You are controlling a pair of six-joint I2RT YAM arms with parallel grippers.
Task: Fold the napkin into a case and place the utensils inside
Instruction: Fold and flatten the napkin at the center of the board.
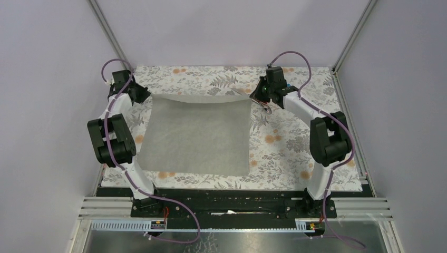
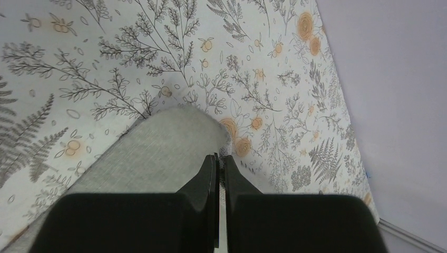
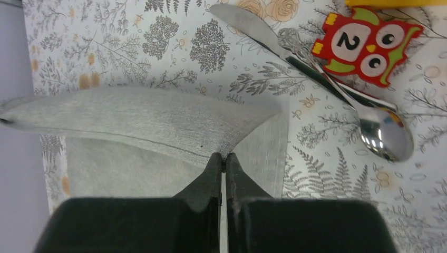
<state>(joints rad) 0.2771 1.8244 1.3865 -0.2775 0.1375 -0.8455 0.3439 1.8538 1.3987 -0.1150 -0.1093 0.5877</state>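
Pinching the napkin's (image 1: 197,137) two far corners, the left end effector (image 2: 219,158) and the right end effector (image 3: 222,156) are each closed tight on the cloth. They hold its far edge up off the floral tablecloth (image 1: 295,153), and the near part lies flat mid-tabletop. This looks like the first fold. The next move probably calls for both arms to carry that edge toward the bases together, level and evenly paced, so it lands square on the near edge. The lifted edge runs left to right between the arms. The utensils (image 3: 327,87) lie just right of the napkin's far right corner and overlap. Their long axes slant from far-left to near-right, with the spoon's (image 3: 382,132) bowl at the near-right end, beside an owl block (image 3: 366,45).
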